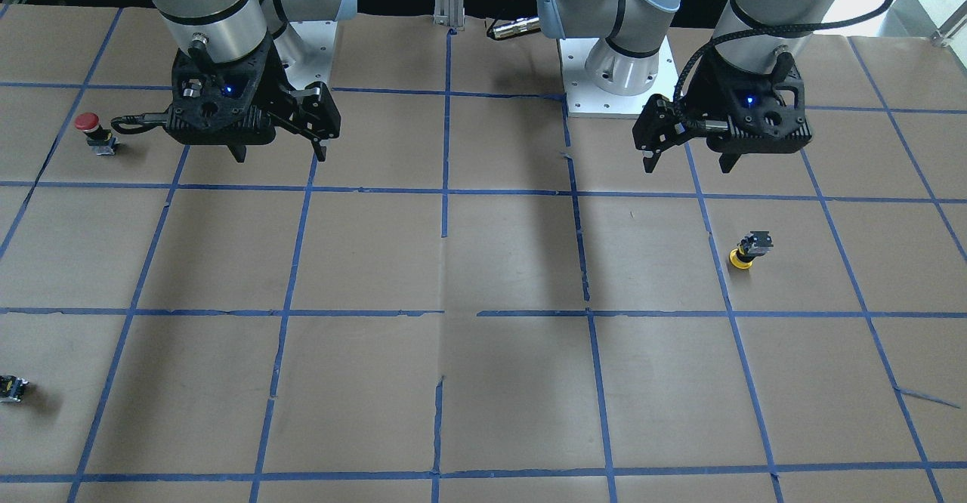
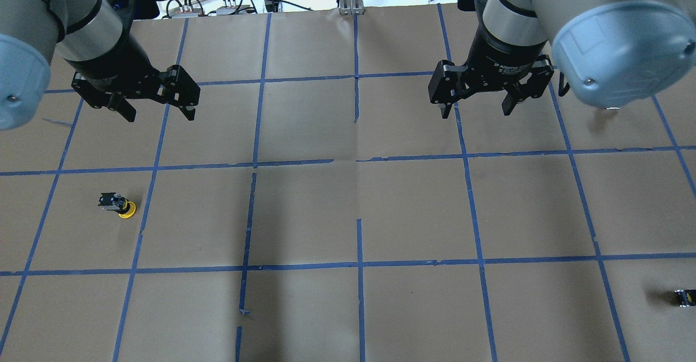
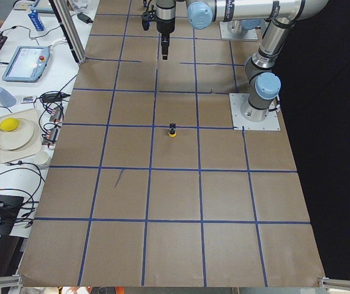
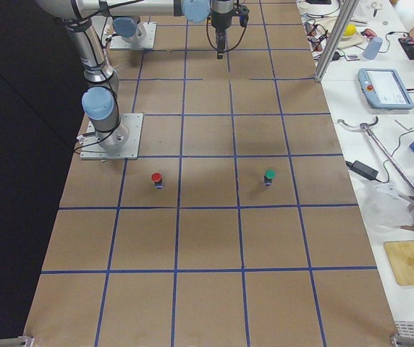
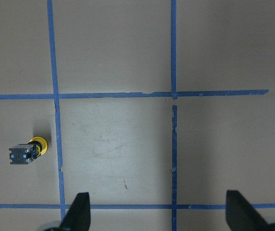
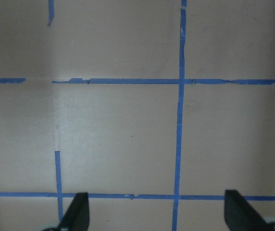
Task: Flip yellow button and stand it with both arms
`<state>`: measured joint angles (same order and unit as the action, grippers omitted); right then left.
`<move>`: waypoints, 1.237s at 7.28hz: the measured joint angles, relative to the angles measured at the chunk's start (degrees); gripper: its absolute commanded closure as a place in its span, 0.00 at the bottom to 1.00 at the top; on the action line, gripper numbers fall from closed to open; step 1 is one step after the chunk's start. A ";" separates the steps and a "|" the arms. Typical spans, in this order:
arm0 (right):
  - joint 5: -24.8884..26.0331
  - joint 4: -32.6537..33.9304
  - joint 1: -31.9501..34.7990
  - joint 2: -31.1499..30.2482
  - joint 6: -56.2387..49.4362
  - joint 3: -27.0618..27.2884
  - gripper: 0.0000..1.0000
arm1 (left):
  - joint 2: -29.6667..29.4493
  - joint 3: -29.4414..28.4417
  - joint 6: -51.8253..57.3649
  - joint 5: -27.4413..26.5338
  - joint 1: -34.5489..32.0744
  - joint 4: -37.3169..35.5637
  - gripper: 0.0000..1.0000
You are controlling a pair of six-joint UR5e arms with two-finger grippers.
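Observation:
The yellow button (image 1: 747,251) rests on its yellow cap with the black body pointing up. It also shows in the overhead view (image 2: 117,204), the exterior left view (image 3: 172,130) and the left wrist view (image 5: 27,152). My left gripper (image 1: 687,162) hangs open and empty above the table, apart from the button; it shows in the overhead view (image 2: 160,115) and its own view (image 5: 159,214). My right gripper (image 1: 281,154) is open and empty over the other half of the table (image 2: 477,112), with only taped paper below it (image 6: 156,214).
A red-capped button (image 1: 89,128) stands near the right arm's side, also seen from the right (image 4: 156,178). A green-capped button (image 4: 268,176) stands two squares from it. Its small dark switch block (image 1: 11,388) shows at the front view's left edge. Blue tape marks a grid.

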<state>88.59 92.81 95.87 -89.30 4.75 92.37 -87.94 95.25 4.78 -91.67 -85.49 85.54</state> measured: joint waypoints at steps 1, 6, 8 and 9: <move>0.00 0.00 0.01 0.00 0.00 0.00 0.00 | -0.24 0.16 -0.02 0.02 0.06 -0.27 0.00; 0.00 0.00 0.02 0.00 0.00 0.00 0.00 | -2.51 -0.12 0.61 -0.36 4.32 -0.02 0.00; 0.11 0.00 0.02 0.00 0.00 0.00 0.00 | -3.56 0.56 1.95 -0.17 10.71 -0.59 0.00; 0.15 0.00 0.02 0.00 0.00 0.00 0.00 | -5.10 0.66 3.88 -0.16 13.80 -1.63 0.00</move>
<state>88.75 92.81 95.89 -89.29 4.75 92.37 -93.04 95.92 8.66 -91.83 -71.70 83.91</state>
